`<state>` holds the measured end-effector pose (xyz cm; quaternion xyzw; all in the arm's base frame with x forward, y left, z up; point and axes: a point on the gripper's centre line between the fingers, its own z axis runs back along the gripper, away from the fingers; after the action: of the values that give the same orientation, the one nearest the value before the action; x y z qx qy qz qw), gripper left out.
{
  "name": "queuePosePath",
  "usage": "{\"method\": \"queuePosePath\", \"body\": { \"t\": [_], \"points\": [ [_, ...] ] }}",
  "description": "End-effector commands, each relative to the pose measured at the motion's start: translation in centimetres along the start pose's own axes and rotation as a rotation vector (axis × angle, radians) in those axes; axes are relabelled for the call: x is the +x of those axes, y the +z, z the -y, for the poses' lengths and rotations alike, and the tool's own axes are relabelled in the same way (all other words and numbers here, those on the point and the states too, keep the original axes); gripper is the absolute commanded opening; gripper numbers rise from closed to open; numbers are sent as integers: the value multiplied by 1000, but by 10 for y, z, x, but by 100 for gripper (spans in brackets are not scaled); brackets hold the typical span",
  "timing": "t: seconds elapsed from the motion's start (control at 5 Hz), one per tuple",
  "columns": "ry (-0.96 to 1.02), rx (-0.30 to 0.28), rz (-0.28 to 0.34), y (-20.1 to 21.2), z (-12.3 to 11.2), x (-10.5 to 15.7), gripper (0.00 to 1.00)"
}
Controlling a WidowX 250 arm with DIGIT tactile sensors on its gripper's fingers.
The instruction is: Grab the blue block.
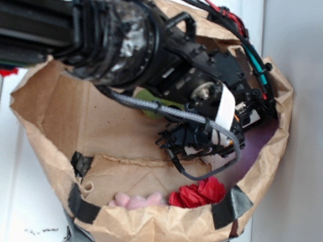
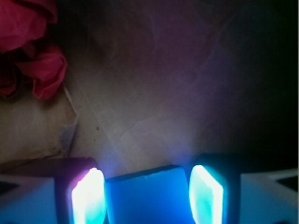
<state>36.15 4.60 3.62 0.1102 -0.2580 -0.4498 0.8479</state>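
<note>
Blue block (image 2: 147,196) sits square between my jaws, pads (image 2: 88,198) flanking both sides, narrow gaps showing; can't tell if clamped, inside paper bag (image 1: 132,227)

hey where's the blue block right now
In the wrist view the blue block sits at bottom centre, between the two glowing fingers of the tool, with crumpled red paper up at the top left. The exterior view hides it.
</note>
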Motion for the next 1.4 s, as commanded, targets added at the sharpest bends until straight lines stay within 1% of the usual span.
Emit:
{"method": "queuePosePath", "body": {
  "t": [0.0, 0.2, 0.4, 0.6, 0.8, 1.0, 1.2],
  "points": [
    [67, -48, 12, 46, -14, 6, 0],
    [300, -118, -24, 92, -31, 19, 0],
    [526, -134, -131, 134, -45, 28, 0],
    [735, -39, -239, 158, -41, 37, 0],
    [940, 21, -344, 175, -34, 45, 0],
    [1016, 5, -406, 180, -25, 46, 0],
    [975, -6, -353, 174, -16, 51, 0]
  ]
}}
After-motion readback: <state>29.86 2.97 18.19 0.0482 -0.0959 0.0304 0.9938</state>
